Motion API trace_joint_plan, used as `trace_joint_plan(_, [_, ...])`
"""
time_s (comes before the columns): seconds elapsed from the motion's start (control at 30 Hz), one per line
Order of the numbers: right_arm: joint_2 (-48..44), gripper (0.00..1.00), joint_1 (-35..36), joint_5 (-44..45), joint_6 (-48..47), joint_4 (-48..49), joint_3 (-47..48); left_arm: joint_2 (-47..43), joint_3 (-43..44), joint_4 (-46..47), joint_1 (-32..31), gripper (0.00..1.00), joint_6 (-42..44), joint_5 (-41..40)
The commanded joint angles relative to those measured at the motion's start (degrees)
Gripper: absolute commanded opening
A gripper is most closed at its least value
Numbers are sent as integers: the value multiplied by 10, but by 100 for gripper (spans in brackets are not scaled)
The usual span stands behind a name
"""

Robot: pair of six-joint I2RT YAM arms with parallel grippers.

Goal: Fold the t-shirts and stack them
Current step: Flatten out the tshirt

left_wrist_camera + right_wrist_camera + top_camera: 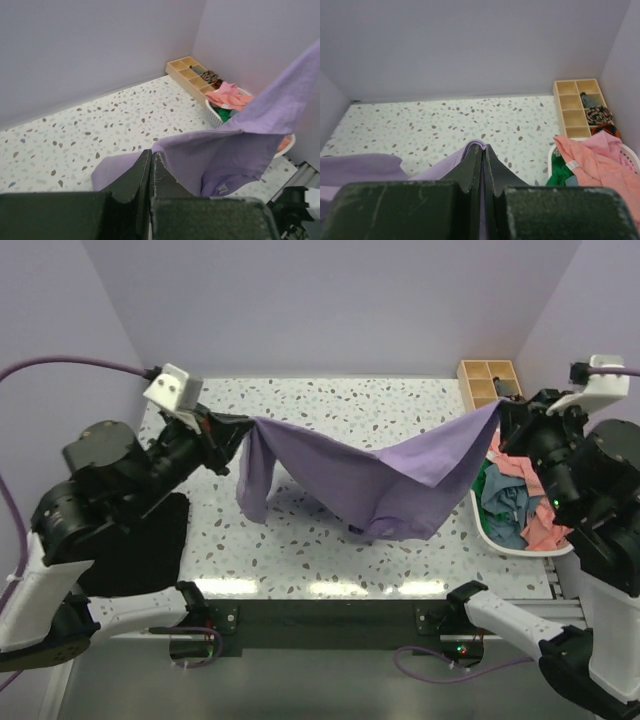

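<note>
The speckled counter (340,405) runs back to plain lilac walls (330,300) on three sides. In the far right corner, against the back wall, sits a wooden box (488,380) split into small compartments. A couple along its right side hold dark, patterned bits I cannot make out. Just in front of it a white basket (492,532) stands at the counter's right edge. A black cloth (140,545) lies folded flat at the near left edge.

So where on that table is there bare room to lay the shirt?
Bare table runs along the back wall, behind the hanging shirt, and along the near edge between black cloth and basket. The right side is crowded: basket, wooden tray behind it.
</note>
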Motion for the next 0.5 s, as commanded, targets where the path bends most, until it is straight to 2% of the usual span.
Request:
trace_joint_plan(0.0, [-34, 0, -3, -112, 1, 17, 54, 2, 127, -67, -1, 0, 12, 120])
trace_joint_plan(0.2, [-39, 0, -3, -196, 10, -4, 137, 26, 258, -99, -1, 0, -29, 312])
trace_joint_plan(0.3, [-43, 0, -3, -198, 13, 16, 140, 33, 292, -115, -1, 0, -30, 311])
trace_joint_plan(0.4, [-38, 0, -2, -195, 13, 41, 117, 36, 256, -120, -1, 0, -26, 276])
trace_joint_plan(0.47, [-29, 0, -2, -185, 12, 66, 94, 40, 195, -107, -1, 0, -25, 231])
